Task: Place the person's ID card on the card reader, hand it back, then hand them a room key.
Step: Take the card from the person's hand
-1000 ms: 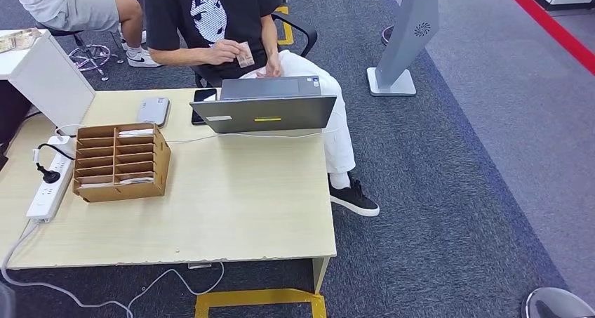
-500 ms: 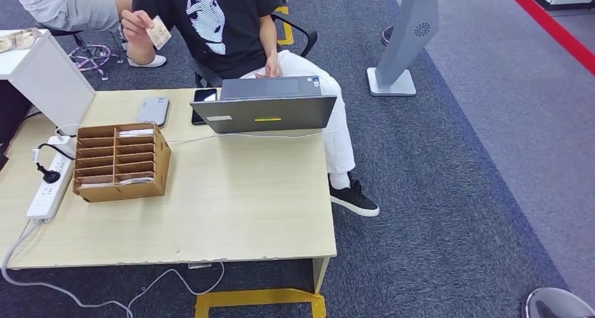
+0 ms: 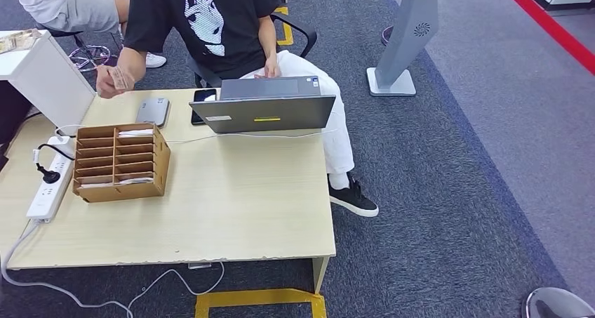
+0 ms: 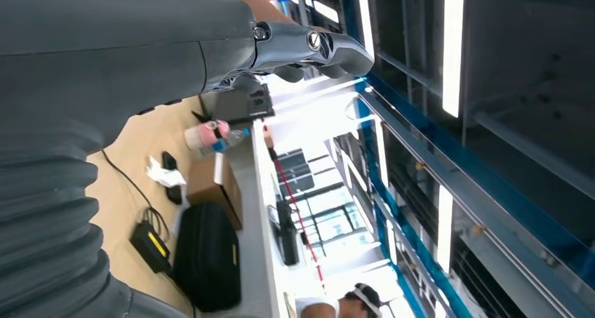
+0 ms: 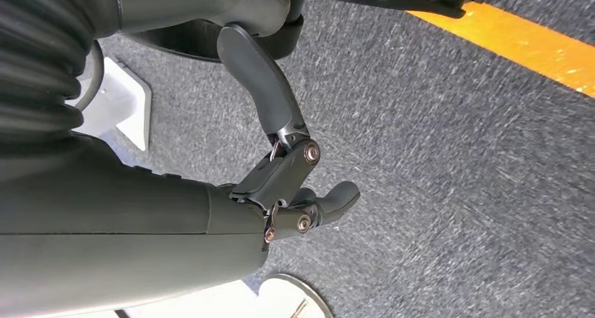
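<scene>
Card [image 3: 121,78] was held in the person's hand [image 3: 112,81] over the worktop's [image 3: 231,199] far-left corner, at about 11 o'clock in the head view, just beside the grey reader [image 3: 153,111] at its 10 o'clock. The card was too small and too covered by fingers to tell its long axis or facing.

Head view also showed the laptop [image 3: 265,111], the phone [image 3: 203,97] behind it, and the cardboard organizer [image 3: 121,161] at 9 o'clock.

Left wrist view showed the left robot hand [image 4: 309,48] raised, holding nothing, fingers curled loosely; how far apart they were I could not tell. Right wrist view showed the right robot hand [image 5: 295,184] over grey carpet [image 5: 456,156], fingers apart, empty.

Card was well apart from both robot hands.
</scene>
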